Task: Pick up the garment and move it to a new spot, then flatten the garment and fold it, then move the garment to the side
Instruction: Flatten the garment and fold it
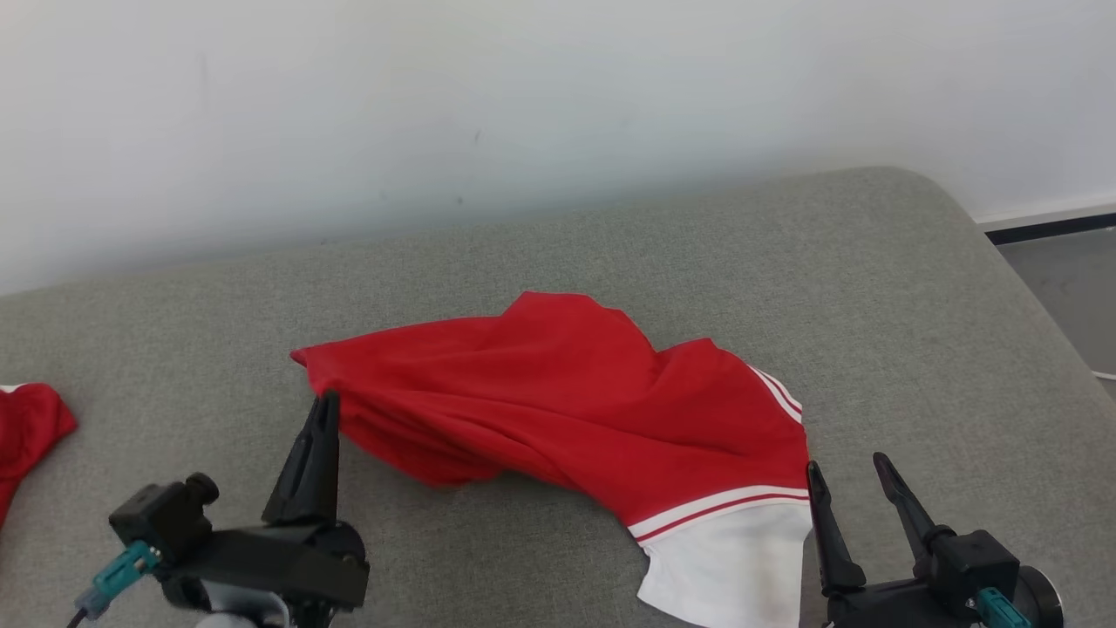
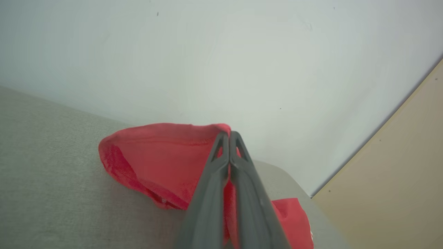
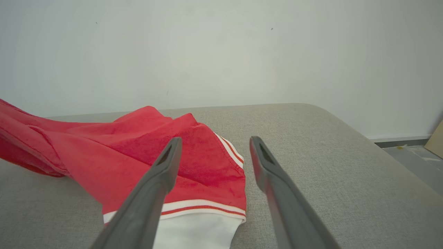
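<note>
On the grey cushion point(image 1: 610, 235) your red garment point(image 1: 558, 392) lies crumpled at centre; likely light, limp cloth that sags, so take hems, not bulk; left gripper point(image 1: 324, 406) is pinched on its 9 o'clock edge; right gripper point(image 1: 846, 462) stands spread, empty, beside the white cuff point(image 1: 724, 558) at 5 o'clock.

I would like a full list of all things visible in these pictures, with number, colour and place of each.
garment: one, red with a white part and striped trim, crumpled in the middle of the cushion
second cloth: one, red, on the cushion, far left
cushion: one, grey, under both cloths
wall: one, white, behind the cushion
floor: one, grey, far right
left gripper: one, black, shut on the garment's left edge
right gripper: one, black, open, beside the white part
</note>
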### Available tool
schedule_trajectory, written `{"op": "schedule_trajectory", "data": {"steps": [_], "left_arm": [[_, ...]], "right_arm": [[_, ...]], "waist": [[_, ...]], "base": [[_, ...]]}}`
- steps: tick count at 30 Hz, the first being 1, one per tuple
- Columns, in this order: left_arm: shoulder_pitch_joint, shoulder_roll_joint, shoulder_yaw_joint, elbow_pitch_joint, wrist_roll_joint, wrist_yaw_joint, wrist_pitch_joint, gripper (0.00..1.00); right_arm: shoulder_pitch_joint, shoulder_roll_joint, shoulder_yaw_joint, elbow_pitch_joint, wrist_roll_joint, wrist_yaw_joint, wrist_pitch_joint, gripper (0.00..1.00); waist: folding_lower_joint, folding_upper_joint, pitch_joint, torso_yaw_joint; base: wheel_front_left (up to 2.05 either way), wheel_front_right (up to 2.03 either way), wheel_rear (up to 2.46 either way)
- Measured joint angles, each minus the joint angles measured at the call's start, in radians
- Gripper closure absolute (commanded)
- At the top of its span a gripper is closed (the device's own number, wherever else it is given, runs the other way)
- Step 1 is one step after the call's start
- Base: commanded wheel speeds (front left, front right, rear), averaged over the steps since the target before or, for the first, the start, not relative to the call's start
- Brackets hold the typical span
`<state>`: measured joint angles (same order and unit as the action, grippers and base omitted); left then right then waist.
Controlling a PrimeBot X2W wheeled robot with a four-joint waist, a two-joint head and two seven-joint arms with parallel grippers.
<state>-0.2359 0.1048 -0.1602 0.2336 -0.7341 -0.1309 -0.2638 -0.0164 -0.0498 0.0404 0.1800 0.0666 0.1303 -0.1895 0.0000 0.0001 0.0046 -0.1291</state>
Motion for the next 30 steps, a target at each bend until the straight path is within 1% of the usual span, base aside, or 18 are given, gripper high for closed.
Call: {"op": "schedule_trajectory", "data": {"steps": [3, 6, 7, 9, 11, 13, 15, 17, 19, 20, 21, 22, 25, 28, 30], "left_arm": [[0.028, 0.076, -0.051, 0.016, 0.017, 0.0, 0.0, 1.0], [0.061, 0.11, -0.083, 0.037, 0.049, 0.0, 0.0, 1.0], [0.088, 0.144, -0.11, 0.052, 0.061, 0.0, 0.0, 1.0], [0.123, 0.165, -0.149, 0.053, 0.048, 0.0, 0.0, 1.0], [0.163, 0.199, -0.203, 0.048, 0.045, 0.0, 0.005, 1.0], [0.192, 0.232, -0.23, 0.064, 0.039, 0.0, 0.009, 1.0], [0.205, 0.251, -0.236, 0.089, 0.044, 0.0, 0.009, 1.0], [0.206, 0.256, -0.232, 0.113, 0.051, 0.01, 0.008, 1.0], [0.208, 0.26, -0.231, 0.138, 0.079, 0.041, 0.008, 1.0], [0.208, 0.262, -0.231, 0.148, 0.09, 0.051, 0.007, 0.37], [0.208, 0.262, -0.232, 0.156, 0.103, 0.062, 0.007, 0.37], [0.207, 0.261, -0.232, 0.162, 0.119, 0.067, 0.007, 0.0], [0.207, 0.245, -0.208, 0.166, 0.13, 0.085, 0.003, 0.0], [0.208, 0.212, -0.135, 0.123, 0.139, 0.107, 0.001, 0.0], [0.223, 0.19, -0.078, 0.077, 0.176, 0.128, 0.001, 0.0]], "right_arm": [[0.0, -0.001, -0.001, 0.002, 0.001, 0.0, 0.0, 0.0], [0.0, 0.0, -0.003, 0.004, 0.002, 0.0, -0.004, 0.0], [0.001, -0.001, -0.006, 0.004, 0.002, 0.0, -0.004, 0.0], [0.001, 0.0, -0.007, 0.003, 0.003, 0.0, -0.004, 0.0], [0.004, 0.0, -0.013, 0.003, 0.004, 0.0, -0.005, 0.0], [0.01, 0.0, -0.019, 0.001, 0.006, 0.0, -0.005, 0.0], [0.016, 0.0, -0.026, 0.002, 0.007, 0.0, -0.005, 0.0], [0.016, 0.0, -0.031, 0.002, 0.007, 0.0, -0.005, 0.0], [0.016, 0.0, -0.029, 0.003, 0.01, 0.0, -0.005, 0.0], [0.016, 0.0, -0.028, 0.003, 0.01, 0.0, -0.004, 0.0], [0.016, 0.0, -0.027, 0.004, 0.011, 0.0, -0.004, 0.0], [0.016, 0.0, -0.025, 0.004, 0.011, 0.0, -0.004, 0.0], [0.016, 0.0, -0.024, 0.006, 0.011, 0.0, -0.004, 0.0], [0.016, 0.0, -0.026, 0.01, 0.011, 0.0, -0.003, 0.0], [0.016, 0.0, -0.03, 0.013, 0.011, 0.0, -0.003, 0.0]], "waist": [[-0.0001, -0.0001, -0.003, 0.003], [0.0, 0.0, -0.004, 0.006], [0.0, -0.0001, -0.003, 0.006], [0.0001, -0.0001, -0.001, 0.007], [0.0002, 0.0, 0.001, 0.009], [0.0001, -0.0001, 0.003, 0.013], [0.0001, 0.0, 0.005, 0.018], [0.0001, 0.0, 0.006, 0.025], [0.0001, -0.0001, 0.005, 0.031], [0.0001, -0.0001, 0.004, 0.033], [0.0001, -0.0001, 0.003, 0.034], [0.0001, 0.0, 0.002, 0.036], [0.0001, -0.0001, -0.004, 0.039], [0.0001, 0.0, -0.013, 0.041], [0.0001, 0.0, -0.021, 0.043]], "base": [[0.0, 0.0, 0.0], [0.0, 0.0, 0.0], [0.0, 0.0, 0.0], [0.0, 0.0, 0.0], [0.0, 0.0, 0.0], [0.0, 0.0, 0.0], [0.0, 0.0, 0.0], [0.0, 0.0, 0.0], [0.0, 0.0, 0.0], [0.0, 0.0, 0.0], [0.0, 0.0, 0.0], [0.0, 0.0, 0.0], [0.0, 0.0, 0.0], [0.0, 0.0, 0.0], [0.0, 0.0, 0.0]]}}
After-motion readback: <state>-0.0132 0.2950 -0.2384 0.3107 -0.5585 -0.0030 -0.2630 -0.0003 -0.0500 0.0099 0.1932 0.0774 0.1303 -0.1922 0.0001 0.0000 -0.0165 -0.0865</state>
